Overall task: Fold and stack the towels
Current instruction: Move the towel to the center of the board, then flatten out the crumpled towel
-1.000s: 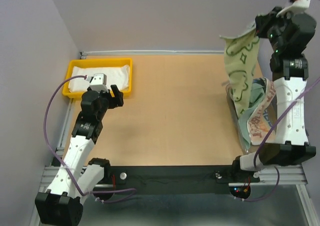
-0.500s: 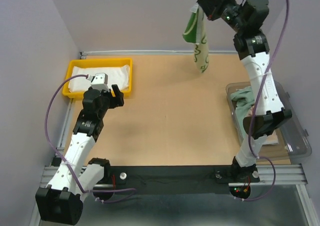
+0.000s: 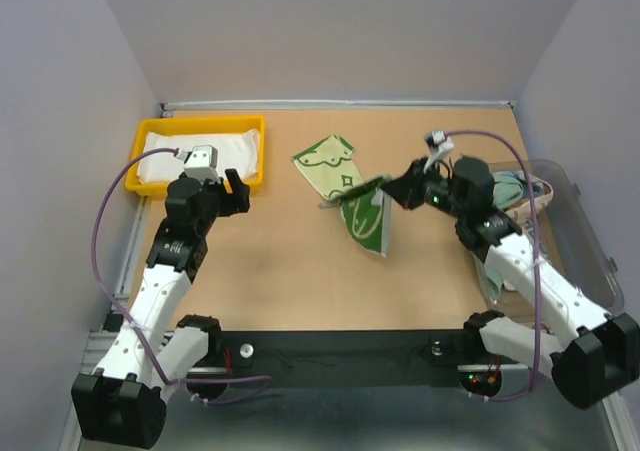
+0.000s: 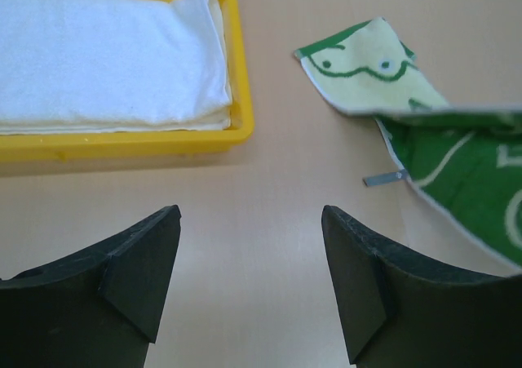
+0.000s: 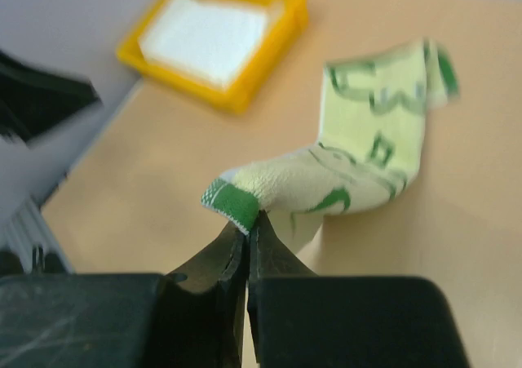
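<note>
A green towel with pale marks (image 3: 352,193) lies partly on the table's middle, one edge held up. My right gripper (image 3: 390,183) is shut on that edge, seen close in the right wrist view (image 5: 249,217); the towel (image 5: 367,156) trails away to the table. The towel also shows in the left wrist view (image 4: 424,148). A folded white towel (image 3: 200,157) lies in the yellow tray (image 3: 195,124). More towels (image 3: 515,193) sit in the clear bin. My left gripper (image 3: 228,193) hangs open and empty beside the tray, jaws wide in the left wrist view (image 4: 249,278).
The clear plastic bin (image 3: 575,226) stands at the right edge, under my right arm. The yellow tray (image 4: 163,144) sits at the back left. A metal rail (image 3: 340,102) runs along the table's far edge.
My right gripper has come down from high at the back to low over the table's middle, laying part of the green towel on the table. The left arm has not moved.
</note>
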Robot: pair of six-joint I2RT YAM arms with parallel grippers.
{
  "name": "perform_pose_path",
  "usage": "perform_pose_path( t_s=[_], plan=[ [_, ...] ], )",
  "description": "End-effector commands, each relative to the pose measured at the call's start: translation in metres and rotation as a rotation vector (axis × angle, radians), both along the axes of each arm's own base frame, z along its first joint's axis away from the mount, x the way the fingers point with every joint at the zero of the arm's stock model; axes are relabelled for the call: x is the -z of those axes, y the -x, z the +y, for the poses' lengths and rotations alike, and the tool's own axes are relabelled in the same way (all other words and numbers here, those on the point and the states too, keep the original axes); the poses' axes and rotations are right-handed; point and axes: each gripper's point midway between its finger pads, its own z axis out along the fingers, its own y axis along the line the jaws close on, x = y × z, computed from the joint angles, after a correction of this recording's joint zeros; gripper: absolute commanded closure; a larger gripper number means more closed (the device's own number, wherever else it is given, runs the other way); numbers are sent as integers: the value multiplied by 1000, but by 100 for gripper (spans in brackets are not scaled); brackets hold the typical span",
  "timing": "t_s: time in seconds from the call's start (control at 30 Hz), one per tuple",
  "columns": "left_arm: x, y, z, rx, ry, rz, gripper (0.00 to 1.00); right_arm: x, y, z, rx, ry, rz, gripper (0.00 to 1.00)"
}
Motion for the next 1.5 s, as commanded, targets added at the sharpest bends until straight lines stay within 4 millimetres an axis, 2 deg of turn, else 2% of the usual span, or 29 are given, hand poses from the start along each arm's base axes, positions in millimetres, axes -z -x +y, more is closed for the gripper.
perform_pose_path(
  t_s=[0.0, 0.03, 0.07, 0.1, 0.13, 0.23, 0.27, 0.37, 0.43, 0.47, 0.5, 0.53, 0.57, 0.6, 0.63, 0.67, 0.7, 0.73, 0.77, 0.8, 0.83, 0.9, 0.93, 0.97, 1.0, 1.07, 1.1, 1.23, 1.47],
  plan=[
    [-24, -2, -14, 64, 39, -73, 20, 86, 64, -10, -20, -57, 269, 93],
    [-22, -1, -17, 77, 48, -66, 20, 105, 78, -13, -28, -32, 348, 79],
    [-21, 0, -21, 91, 68, -55, 20, 120, 90, -17, -30, -5, 414, 72],
    [-16, 2, -29, 128, 89, -31, 20, 146, 109, -26, -11, 54, 541, 55],
    [-12, 3, -35, 137, 129, -5, 20, 157, 123, -35, 7, 92, 606, 47],
    [5, 6, -54, 176, 192, 76, 20, 156, 123, -51, 89, 141, 595, 29],
    [15, 6, -60, 172, 222, 124, 20, 149, 120, -56, 109, 154, 571, 28],
    [23, 1, -77, 158, 241, 169, 20, 148, 104, -65, 179, 213, 552, 27],
    [38, -7, -88, 128, 229, 221, 21, 163, 95, -70, 196, 296, 579, 27],
    [30, -15, -92, 120, 227, 212, 21, 161, 90, -70, 199, 315, 574, 27],
    [44, -24, -96, 101, 210, 255, 22, 169, 86, -74, 217, 347, 591, 27],
    [48, -31, -100, 90, 196, 270, 22, 168, 85, -73, 215, 351, 590, 27],
    [36, -45, -105, 85, 196, 252, 23, 167, 83, -70, 199, 351, 586, 27],
    [55, -55, -109, 68, 171, 303, 23, 167, 83, -66, 170, 352, 590, 27],
    [59, -62, -112, 62, 158, 320, 23, 166, 80, -66, 183, 353, 591, 27],
    [49, -75, -118, 65, 157, 318, 23, 166, 78, -69, 205, 358, 597, 27],
    [68, -84, -123, 58, 133, 368, 23, 164, 73, -74, 251, 364, 590, 27],
    [73, -91, -121, 25, 107, 380, 23, 163, 69, -78, 287, 368, 586, 26],
    [76, -105, -127, 16, 97, 384, 23, 161, 65, -82, 324, 367, 583, 25],
    [65, -112, -128, 5, 102, 357, 23, 159, 61, -86, 353, 376, 569, 25],
    [83, -119, -126, -21, 72, 392, 23, 159, 53, -97, 428, 396, 556, 24],
    [93, -137, -130, -48, 50, 410, 23, 158, 46, -103, 464, 416, 547, 23],
    [88, -148, -128, -72, 39, 399, 22, 160, 44, -102, 465, 425, 551, 23],
    [103, -147, -126, -85, 18, 430, 22, 159, 43, -104, 470, 431, 546, 23],
    [108, -156, -126, -107, 1, 431, 23, 164, 41, -107, 486, 454, 553, 23],
    [108, -167, -127, -124, -8, 424, 23, 169, 37, -111, 509, 478, 559, 22],
    [119, -169, -126, -133, -22, 441, 24, 170, 35, -114, 523, 492, 556, 22],
    [129, -183, -129, -150, -41, 451, 28, 177, 27, -122, 575, 542, 562, 22],
    [166, -183, -127, -157, -89, 521, 30, 200, 18, -135, 649, 612, 620, 23]
  ],
)
